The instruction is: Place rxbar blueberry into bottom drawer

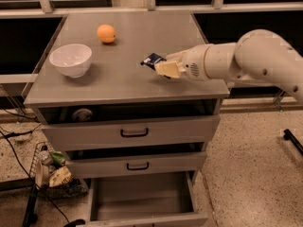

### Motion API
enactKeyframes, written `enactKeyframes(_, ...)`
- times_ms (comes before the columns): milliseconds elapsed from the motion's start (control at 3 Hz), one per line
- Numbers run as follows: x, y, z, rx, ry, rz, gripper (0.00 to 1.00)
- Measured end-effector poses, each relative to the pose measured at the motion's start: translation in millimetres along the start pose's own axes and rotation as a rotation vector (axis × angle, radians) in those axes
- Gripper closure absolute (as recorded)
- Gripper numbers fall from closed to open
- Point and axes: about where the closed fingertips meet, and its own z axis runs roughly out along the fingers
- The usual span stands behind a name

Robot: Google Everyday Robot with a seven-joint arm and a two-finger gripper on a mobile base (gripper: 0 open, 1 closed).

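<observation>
The rxbar blueberry (152, 59) is a small dark navy bar with white lettering, sticking out to the left from my gripper (163, 67), which is shut on it just above the right part of the grey cabinet top (128, 74). The white arm reaches in from the right. At the foot of the cabinet the bottom drawer (142, 197) stands pulled out, its plain grey inside showing with nothing in it.
A white bowl (71, 59) sits at the left of the top and an orange fruit (106, 33) at the back. Two upper grey drawers (135, 132) with black handles are slightly ajar. A wire basket of packets (49, 171) and cables lie on the floor at left.
</observation>
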Motion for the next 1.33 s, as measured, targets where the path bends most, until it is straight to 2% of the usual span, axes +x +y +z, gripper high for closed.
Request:
enactKeyframes(333, 3.0, 14.5, -31.0, -0.104, -0.013, -0.099, 1.00)
enactKeyframes(667, 13.2, 30.7, -33.0, -0.167, 0.023, -0.142, 1.00)
enactKeyframes(1000, 13.3, 30.8, -33.1, -0.167, 0.023, -0.142, 1.00)
enactKeyframes(1333, 22.6, 62.9, -45.6, -0.233, 0.054, -0.243, 1.00)
